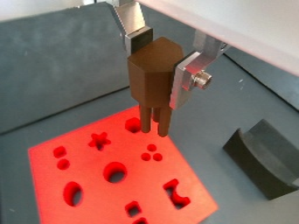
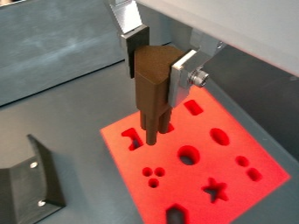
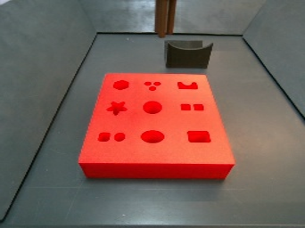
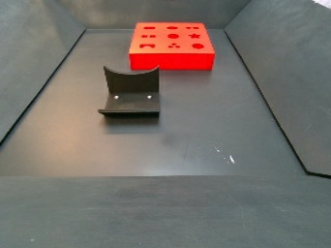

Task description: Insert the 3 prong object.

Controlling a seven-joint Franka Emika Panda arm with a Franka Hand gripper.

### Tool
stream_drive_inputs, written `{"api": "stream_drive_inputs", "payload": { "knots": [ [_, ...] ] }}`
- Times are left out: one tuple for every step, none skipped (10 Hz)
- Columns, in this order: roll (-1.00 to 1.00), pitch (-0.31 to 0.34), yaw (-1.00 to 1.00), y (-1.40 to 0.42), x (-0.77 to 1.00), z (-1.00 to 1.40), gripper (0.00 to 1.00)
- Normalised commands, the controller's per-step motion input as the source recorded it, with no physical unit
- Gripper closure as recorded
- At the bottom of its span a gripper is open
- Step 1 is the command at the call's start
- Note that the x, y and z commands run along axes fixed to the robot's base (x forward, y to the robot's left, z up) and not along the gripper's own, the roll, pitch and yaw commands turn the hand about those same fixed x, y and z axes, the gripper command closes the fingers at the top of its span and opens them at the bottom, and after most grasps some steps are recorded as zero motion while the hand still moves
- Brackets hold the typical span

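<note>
My gripper is shut on the 3 prong object, a dark brown upright piece with its prongs pointing down. Both wrist views show it between the silver fingers. It hangs above the red board, prong tips clear of the surface. The board's group of three small round holes lies a little way from the prongs; it also shows in a wrist view and a side view. In a side view the object hangs high, at the frame's upper edge. The gripper body is out of both side views.
The red board carries several other shaped holes, including a star. The dark fixture stands on the floor beside the board, also seen in a side view and both wrist views. Sloping grey walls surround the floor.
</note>
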Motion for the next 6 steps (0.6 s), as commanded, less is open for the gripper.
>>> {"api": "stream_drive_inputs", "payload": {
  "knots": [
    [0.09,0.0,0.71,0.11,0.29,-0.51,1.0],
    [-0.01,0.0,0.74,0.1,0.04,-0.63,1.0],
    [-0.17,0.0,0.77,0.03,0.0,-0.63,1.0],
    [-0.22,-0.05,0.85,0.01,-0.05,-0.43,1.0],
    [-0.22,-0.071,0.86,0.0,-0.03,-0.41,1.0],
    [-0.17,-0.121,0.87,0.05,-0.07,-0.19,1.0]
  ]
}}
